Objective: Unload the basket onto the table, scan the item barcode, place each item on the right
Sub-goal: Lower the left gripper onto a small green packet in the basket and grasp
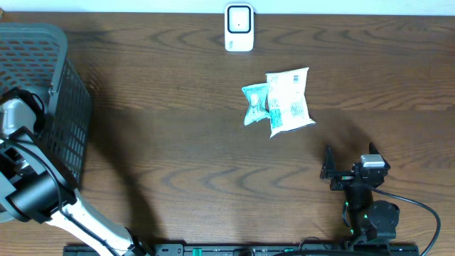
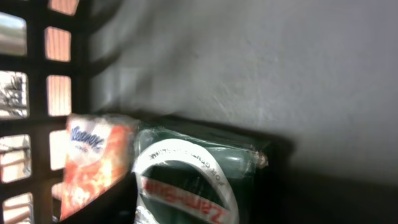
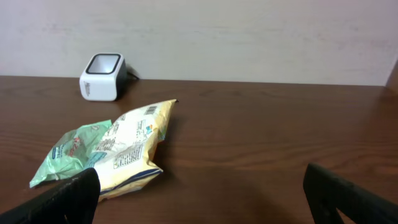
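Green pkt (image 2: pixel 193 180), prob. under L gripper (image 1: pixel 30 99)

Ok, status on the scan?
Right gripper open, empty. Left arm in basket, jaws unseen; Kleenex pack and green packet before its camera. Scanner unobstructed; snack bag, teal packet lie before it.

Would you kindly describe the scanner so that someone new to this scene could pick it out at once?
Take the wooden table and follow its far edge to about the middle. There stands the scanner, a small white box with a dark-framed window. Unlike the green packet and the pale bag lying nearer, it is rigid and boxy.
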Motion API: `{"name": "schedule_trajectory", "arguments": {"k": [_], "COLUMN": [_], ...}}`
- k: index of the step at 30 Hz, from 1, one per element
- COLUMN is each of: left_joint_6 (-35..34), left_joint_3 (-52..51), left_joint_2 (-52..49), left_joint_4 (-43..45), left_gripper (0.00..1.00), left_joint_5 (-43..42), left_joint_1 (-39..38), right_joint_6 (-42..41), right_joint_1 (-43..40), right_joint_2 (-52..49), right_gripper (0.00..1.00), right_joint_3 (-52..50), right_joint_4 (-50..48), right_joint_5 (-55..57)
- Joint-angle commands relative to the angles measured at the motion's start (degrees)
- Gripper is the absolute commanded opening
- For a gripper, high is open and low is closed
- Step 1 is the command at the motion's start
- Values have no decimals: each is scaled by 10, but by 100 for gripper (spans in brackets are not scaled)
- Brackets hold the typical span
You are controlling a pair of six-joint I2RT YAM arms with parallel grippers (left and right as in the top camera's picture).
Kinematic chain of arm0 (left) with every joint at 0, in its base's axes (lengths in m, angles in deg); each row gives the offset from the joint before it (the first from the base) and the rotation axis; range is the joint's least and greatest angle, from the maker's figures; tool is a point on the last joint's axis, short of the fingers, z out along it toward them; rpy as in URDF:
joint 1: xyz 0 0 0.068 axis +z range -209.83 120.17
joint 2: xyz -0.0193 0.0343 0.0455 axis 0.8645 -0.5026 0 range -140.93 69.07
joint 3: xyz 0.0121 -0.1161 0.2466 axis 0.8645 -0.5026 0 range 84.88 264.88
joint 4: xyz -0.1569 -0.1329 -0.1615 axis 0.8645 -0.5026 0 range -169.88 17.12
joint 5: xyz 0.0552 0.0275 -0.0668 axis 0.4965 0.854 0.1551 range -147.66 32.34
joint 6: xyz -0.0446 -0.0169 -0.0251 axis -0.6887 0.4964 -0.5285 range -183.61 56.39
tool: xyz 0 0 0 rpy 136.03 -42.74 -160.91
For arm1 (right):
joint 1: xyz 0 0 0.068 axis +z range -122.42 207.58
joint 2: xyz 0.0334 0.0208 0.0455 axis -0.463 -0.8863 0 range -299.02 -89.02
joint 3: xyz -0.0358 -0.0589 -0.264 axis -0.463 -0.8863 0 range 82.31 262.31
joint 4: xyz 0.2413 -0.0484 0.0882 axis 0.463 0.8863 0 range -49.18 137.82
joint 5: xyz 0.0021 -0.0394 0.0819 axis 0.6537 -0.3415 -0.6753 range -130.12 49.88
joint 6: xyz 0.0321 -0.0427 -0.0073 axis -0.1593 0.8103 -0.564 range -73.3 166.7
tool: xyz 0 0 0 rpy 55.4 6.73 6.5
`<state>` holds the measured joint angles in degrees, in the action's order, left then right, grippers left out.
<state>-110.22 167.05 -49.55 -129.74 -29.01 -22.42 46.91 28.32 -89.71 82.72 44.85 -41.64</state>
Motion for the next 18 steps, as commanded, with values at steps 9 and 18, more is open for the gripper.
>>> {"name": "schedule_trajectory", "arguments": {"k": [9, 18], "left_joint_6": [61, 76], "left_joint_3": [-23, 24], "left_joint_2": [-63, -24], "left_joint_4": [-26, -59], "left_gripper": [42, 40], "left_joint_5": [-117, -142], "left_joint_1": [3, 3], "right_joint_6": [-10, -10], "right_joint_1": [4, 4], "right_joint_2": [3, 3], "right_gripper": [99, 99], "right_joint_3": [-1, -1], "right_joint_4": [3, 3], "right_joint_5": [-1, -1]}}
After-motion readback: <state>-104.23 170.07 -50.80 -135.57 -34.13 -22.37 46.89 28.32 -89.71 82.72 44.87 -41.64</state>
